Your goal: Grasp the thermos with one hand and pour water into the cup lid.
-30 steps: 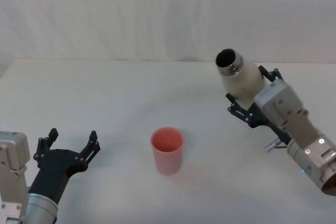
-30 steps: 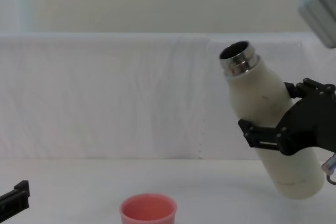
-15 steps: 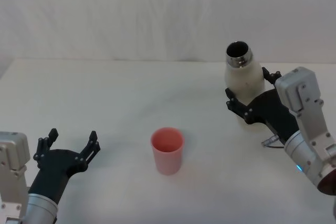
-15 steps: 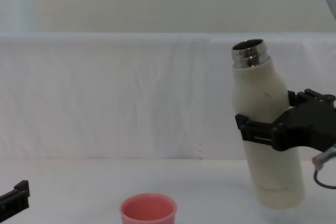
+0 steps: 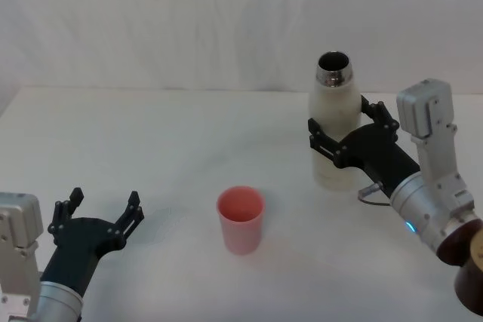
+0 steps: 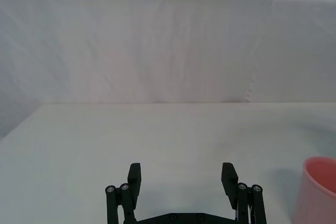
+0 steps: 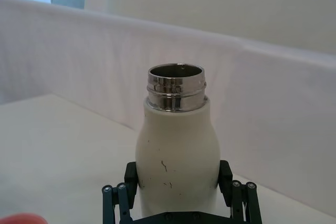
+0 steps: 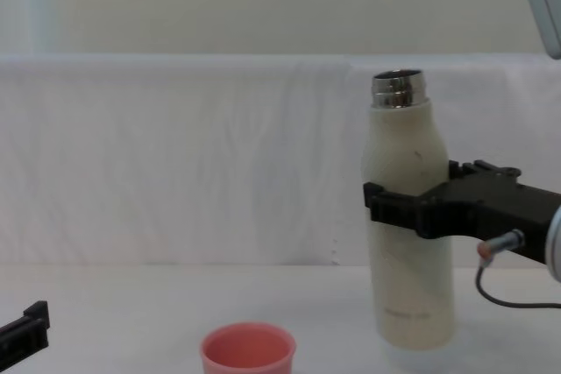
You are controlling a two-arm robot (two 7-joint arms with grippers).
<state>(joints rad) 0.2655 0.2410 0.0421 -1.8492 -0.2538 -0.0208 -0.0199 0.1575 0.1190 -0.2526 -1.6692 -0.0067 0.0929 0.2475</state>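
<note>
Since the tilt a second ago, my right gripper [image 5: 337,138], clamped around the thermos [image 5: 333,122], has stood it upright right of the cup lid; left gripper [image 5: 100,212] idles open.

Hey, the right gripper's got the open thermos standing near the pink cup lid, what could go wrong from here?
1. The thermos has no cap on, so a tilt that comes too fast might spill past the cup lid, which is small and sits well to its left.
2. The right gripper clamps it around mid-body; the smooth wall may slip as it tips.
3. The light cup lid stands unheld, with the left gripper open and apart from it, so a knock could topple it.
</note>
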